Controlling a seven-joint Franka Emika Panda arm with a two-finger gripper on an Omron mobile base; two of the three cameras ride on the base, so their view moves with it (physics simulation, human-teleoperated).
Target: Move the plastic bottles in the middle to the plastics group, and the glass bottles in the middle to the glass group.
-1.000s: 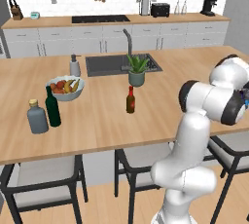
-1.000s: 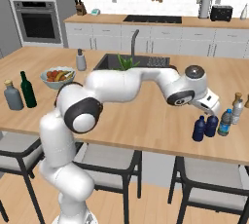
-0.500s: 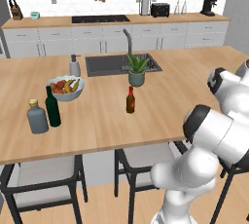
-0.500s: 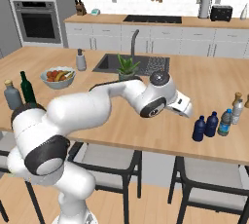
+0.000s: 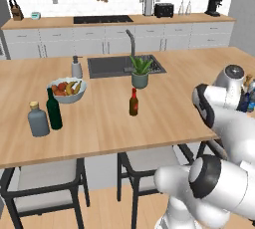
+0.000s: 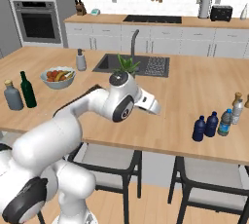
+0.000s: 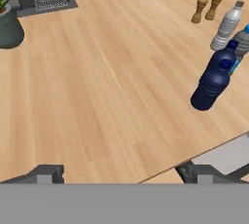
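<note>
- My gripper [image 7: 119, 172] hangs over bare counter [image 7: 97, 86] with its jaws spread wide and nothing between them; my 2 dark fingertips [image 7: 46, 173] rise at the bottom of the hand view
- From the right base view my hand [image 6: 146, 103] sits over the wooden island, just in front of the sink [image 6: 131, 64] and the potted plant [image 6: 125, 65]
- The 2 dark blue plastic bottles [image 6: 205, 126] stand upright, touching or nearly so, near the island's front edge on the right; in the hand view they overlap, one [image 7: 210, 85] in front of the other
- Just beside them stands the pale bluish bottle [image 6: 224, 122] with the teal base, upright
- Behind it are the 2 small brown shakers [image 7: 206, 8], side by side
- The slim brown bottle [image 5: 133, 102] with the red cap stands upright in the middle of the island, in front of the plant, well apart from both groups
- At the island's left end the tall green bottle [image 5: 53, 109] and the squat grey bottle [image 5: 38, 119] stand close together, near the fruit bowl [image 5: 67, 90]
- The white soap dispenser [image 5: 76, 67] stands beside the sink's left edge
</note>
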